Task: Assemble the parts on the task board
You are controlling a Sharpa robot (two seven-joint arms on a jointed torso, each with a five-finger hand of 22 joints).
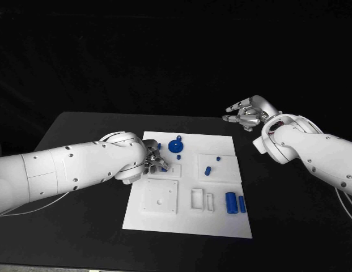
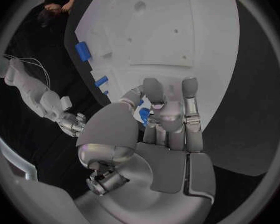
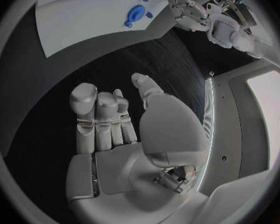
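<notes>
while the left hand pinches a small blue part over the task board near its left edge, the right hand hangs nearly closed and empty above the desk, well off the board. a blue round part stands seated near the far edge; two blue cylinders and several small pieces lie loose, so most assembly appears outstanding.

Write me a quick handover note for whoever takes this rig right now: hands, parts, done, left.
Left hand: over the task board, pinching a small blue part.
Right hand: empty, nearly closed, above the bare table beyond the board.
On the board: blue gear, small blue pegs, two blue cylinders near its right edge.
Left: place the held part, then the loose pieces.
</notes>
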